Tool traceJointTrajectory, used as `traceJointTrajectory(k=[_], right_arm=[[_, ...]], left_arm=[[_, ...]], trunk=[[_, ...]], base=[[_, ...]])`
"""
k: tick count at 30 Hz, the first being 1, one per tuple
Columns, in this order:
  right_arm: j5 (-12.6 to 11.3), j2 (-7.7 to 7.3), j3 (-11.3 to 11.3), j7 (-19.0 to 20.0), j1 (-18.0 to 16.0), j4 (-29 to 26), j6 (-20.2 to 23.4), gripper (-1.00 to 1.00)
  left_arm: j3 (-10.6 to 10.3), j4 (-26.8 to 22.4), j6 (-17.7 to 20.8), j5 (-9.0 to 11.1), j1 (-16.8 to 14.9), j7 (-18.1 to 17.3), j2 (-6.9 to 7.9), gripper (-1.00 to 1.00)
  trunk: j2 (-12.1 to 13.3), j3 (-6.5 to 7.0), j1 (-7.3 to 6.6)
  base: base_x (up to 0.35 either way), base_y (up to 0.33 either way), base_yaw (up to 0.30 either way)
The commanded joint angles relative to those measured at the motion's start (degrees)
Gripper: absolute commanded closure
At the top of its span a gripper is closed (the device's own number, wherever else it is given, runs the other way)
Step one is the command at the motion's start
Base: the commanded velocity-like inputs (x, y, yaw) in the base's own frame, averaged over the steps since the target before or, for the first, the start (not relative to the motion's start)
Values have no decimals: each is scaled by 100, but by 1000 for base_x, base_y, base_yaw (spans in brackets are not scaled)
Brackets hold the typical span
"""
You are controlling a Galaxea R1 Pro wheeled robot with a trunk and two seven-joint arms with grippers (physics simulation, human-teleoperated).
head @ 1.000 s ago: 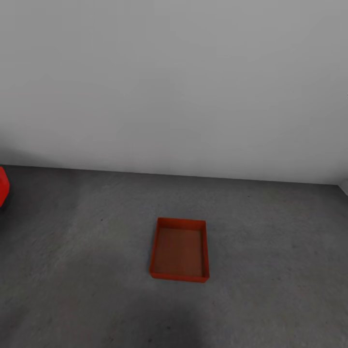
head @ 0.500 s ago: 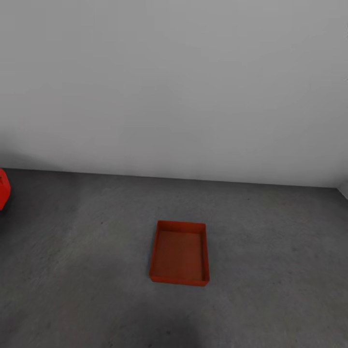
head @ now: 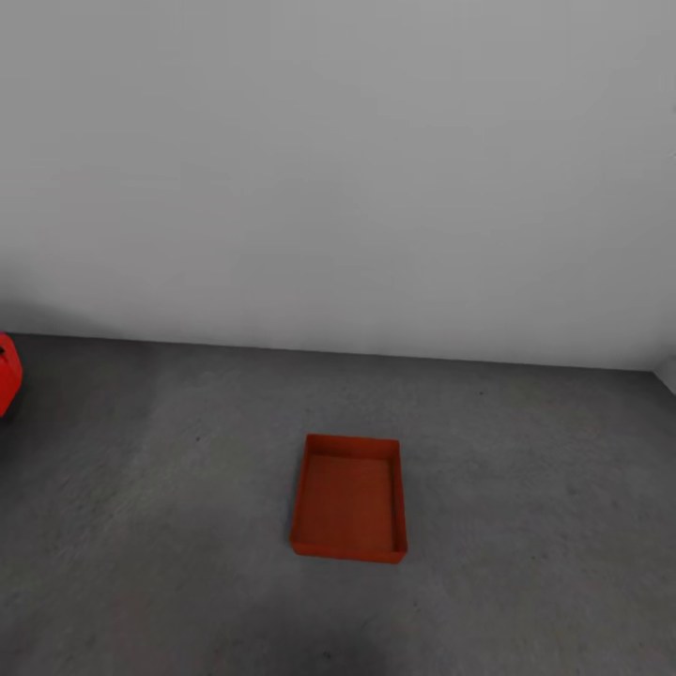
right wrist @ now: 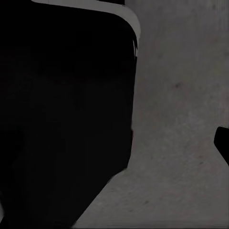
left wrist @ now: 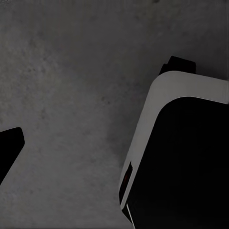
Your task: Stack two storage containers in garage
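One red-orange storage container (head: 348,498) is seen lying open side up on the dark grey concrete floor (head: 526,488), well short of the plain white wall (head: 338,160). Its long axis runs from the camera towards that wall. Part of a red object (head: 7,374) is seen far to the container's left. Whether either gripper is open or holding anything cannot be told.

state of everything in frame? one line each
storage container: upright on the concrete, open top, nothing inside, nothing stacked on it
floor: dark grey concrete, bare around the container
red object: just a sliver at the frame edge
left and right pincers: cannot tell open or shut from the wrist views
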Motion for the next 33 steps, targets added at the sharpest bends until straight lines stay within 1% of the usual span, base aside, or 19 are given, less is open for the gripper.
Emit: traceJointTrajectory(k=[1, 7, 19, 30, 33], right_arm=[[-51, 35, 49, -11, 23, 18, -36, -100], [-51, 73, 46, 3, 70, 18, -32, -100], [-54, 61, 49, 6, 80, 15, -37, -100], [-106, 42, 2, -1, 79, 15, -26, -100], [-109, 60, -1, 1, 80, 17, -28, -100]], left_arm=[[-49, 2, -14, 45, -2, 13, 0, -100], [-49, 2, -14, 39, -4, 13, 0, -100], [-49, 2, -12, 46, -2, 13, 0, -100], [-49, 2, -13, 45, -3, 13, 0, -100], [-49, 2, -14, 44, -2, 13, 0, -100]], trunk=[[-3, 6, 0], [-3, 60, 0], [-3, 168, 0], [-3, 268, 0], [-3, 295, 0]], base=[[0, 0, 0], [0, 0, 0], [0, 0, 0], [0, 0, 0], [0, 0, 0]])
